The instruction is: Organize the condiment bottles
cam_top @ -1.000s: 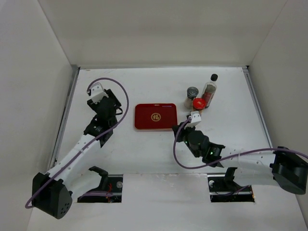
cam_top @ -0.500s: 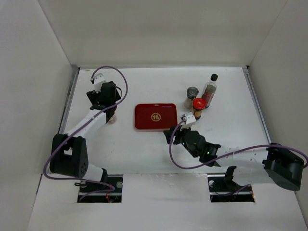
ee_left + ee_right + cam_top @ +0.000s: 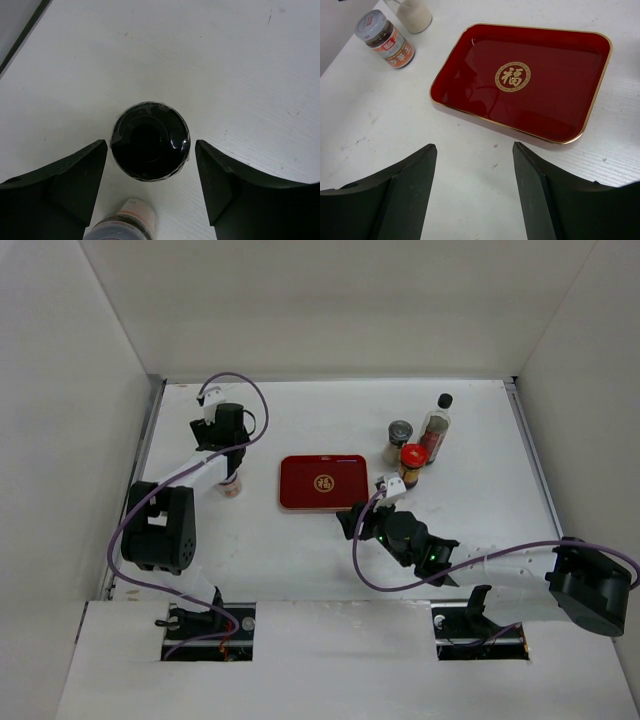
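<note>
The white desk (image 3: 330,410) carries a flat red tray (image 3: 300,490) near its middle, with a gold emblem (image 3: 512,76) at the tray's centre. At about 2 o'clock from the tray three containers stand close together. A grey-lidded jar (image 3: 399,440) has a red-lidded jar (image 3: 412,462) just beside it at its 5 o'clock, and a taller clear black-capped bottle (image 3: 436,426) stands at that jar's 1 o'clock. At 9 o'clock from the tray stands a grey-lidded jar (image 3: 232,487). Near it, toward 12 o'clock, a black-capped white bottle (image 3: 150,141) stands upright.
</note>
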Controlling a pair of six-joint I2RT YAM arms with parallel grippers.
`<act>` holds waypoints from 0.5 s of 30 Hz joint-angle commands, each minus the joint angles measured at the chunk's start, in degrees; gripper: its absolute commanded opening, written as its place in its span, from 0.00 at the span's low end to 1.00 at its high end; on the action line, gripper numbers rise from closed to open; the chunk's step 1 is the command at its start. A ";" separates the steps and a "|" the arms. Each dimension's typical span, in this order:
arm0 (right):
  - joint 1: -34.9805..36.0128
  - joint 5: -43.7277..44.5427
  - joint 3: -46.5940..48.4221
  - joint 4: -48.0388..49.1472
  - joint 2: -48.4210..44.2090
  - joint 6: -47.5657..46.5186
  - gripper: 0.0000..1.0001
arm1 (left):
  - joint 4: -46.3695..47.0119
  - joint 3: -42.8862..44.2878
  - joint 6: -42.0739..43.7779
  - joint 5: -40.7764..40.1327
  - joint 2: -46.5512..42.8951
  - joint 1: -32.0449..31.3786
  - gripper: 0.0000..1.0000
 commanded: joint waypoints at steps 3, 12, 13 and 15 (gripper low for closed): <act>0.20 -1.01 0.43 3.78 0.25 0.28 0.69 | 3.98 3.75 1.44 -0.21 0.49 0.80 0.52; -0.59 0.48 -0.27 4.22 -0.54 1.33 0.72 | 10.84 3.22 3.11 -0.74 -9.87 -3.06 0.40; -0.59 0.57 -0.45 4.22 -0.89 1.59 0.73 | 11.01 3.31 3.28 -0.74 -11.27 -4.38 0.40; -0.68 1.18 -0.63 4.22 -1.25 1.68 0.74 | 11.10 3.57 3.46 -0.65 -13.30 -7.10 0.40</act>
